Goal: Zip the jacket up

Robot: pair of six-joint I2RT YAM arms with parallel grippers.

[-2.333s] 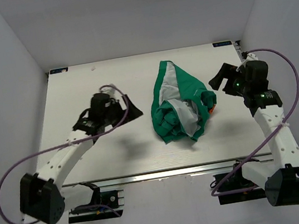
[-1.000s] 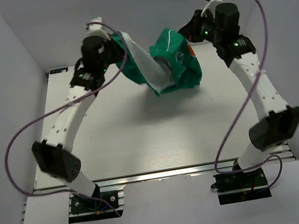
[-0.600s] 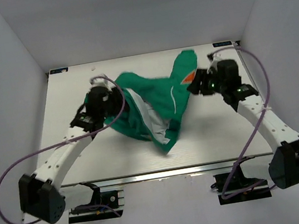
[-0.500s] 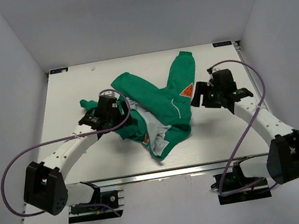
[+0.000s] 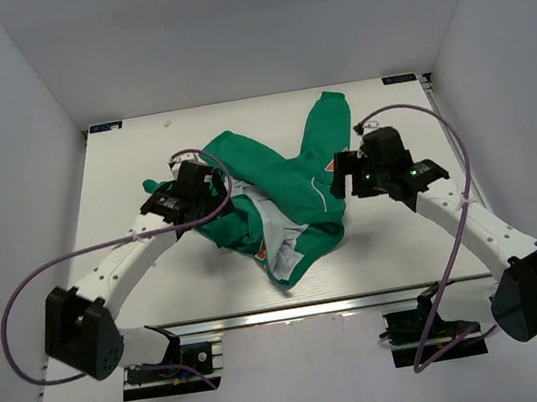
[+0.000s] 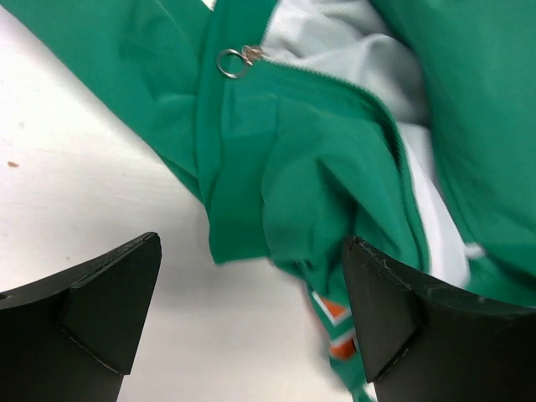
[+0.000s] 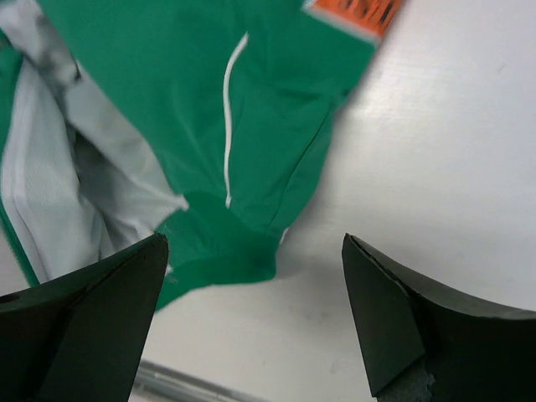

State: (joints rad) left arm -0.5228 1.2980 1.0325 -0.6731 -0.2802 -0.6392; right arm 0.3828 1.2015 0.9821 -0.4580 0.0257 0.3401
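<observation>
**Asker:** Where is the jacket, and what are your fingers doing?

**Me:** The jacket lies rumpled in the middle of the white table, between my two grippers. One sleeve reaches toward the far edge. My left gripper hangs over its left side, fingers spread wide and holding nothing. My right gripper hangs over its right side, equally wide and empty.

**Asker:** How will it handle?

**Me:** I judge it light, limp and a little slippery. The smooth green shell folds easily, and the pale grey lining shows where the front lies open. There is an orange patch and thin white piping. I would pinch the fabric edge beside the zipper teeth to pull it taut. Then I would take the small metal pull ring, which is likely the hardest thing to pinch.
</observation>
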